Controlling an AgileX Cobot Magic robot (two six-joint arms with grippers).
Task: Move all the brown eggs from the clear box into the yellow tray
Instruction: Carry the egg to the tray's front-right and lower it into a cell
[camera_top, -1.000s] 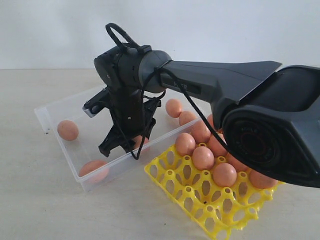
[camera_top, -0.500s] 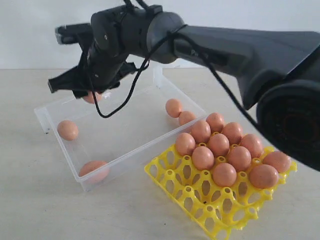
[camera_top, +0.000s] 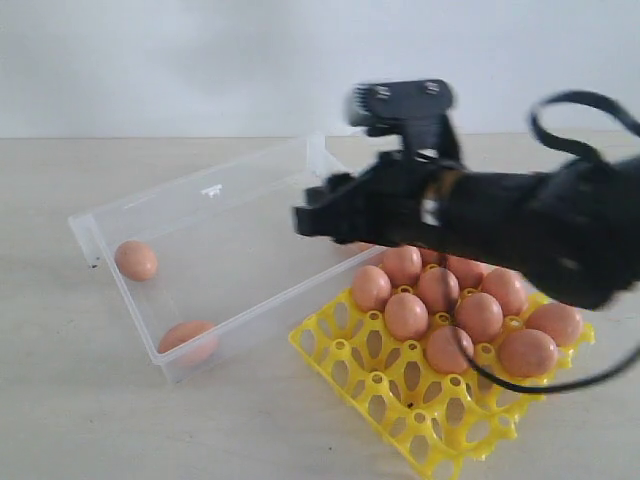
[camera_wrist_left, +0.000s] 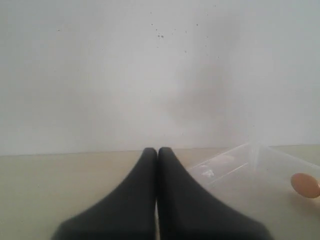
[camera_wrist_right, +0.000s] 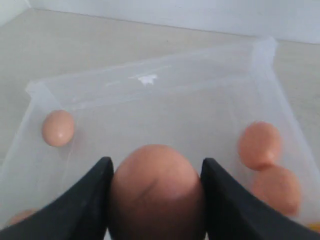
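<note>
My right gripper (camera_wrist_right: 156, 163) is shut on a brown egg (camera_wrist_right: 157, 192) and holds it above the clear box (camera_wrist_right: 150, 80). In the exterior view this gripper (camera_top: 312, 215) hovers over the box's right end, beside the yellow tray (camera_top: 400, 400), and the held egg is hidden there. Several eggs (camera_top: 448, 348) fill the tray's far cups. Loose eggs lie in the box: one (camera_top: 135, 260) at the left end, one (camera_top: 188, 338) at the near corner, two (camera_wrist_right: 259, 145) at the right end. My left gripper (camera_wrist_left: 154, 150) is shut and empty, high over the table outside the box (camera_wrist_left: 240, 160).
The tray's near cups (camera_top: 440, 440) stand open. The box's thin far wall (camera_top: 215, 185) rises behind the right arm. A pale wall closes the table's far side. The left wrist view catches one egg (camera_wrist_left: 306, 185) inside the box.
The right arm rose out of the box with an egg, swung high to the left, and has now come right over the box's right end near the tray.
</note>
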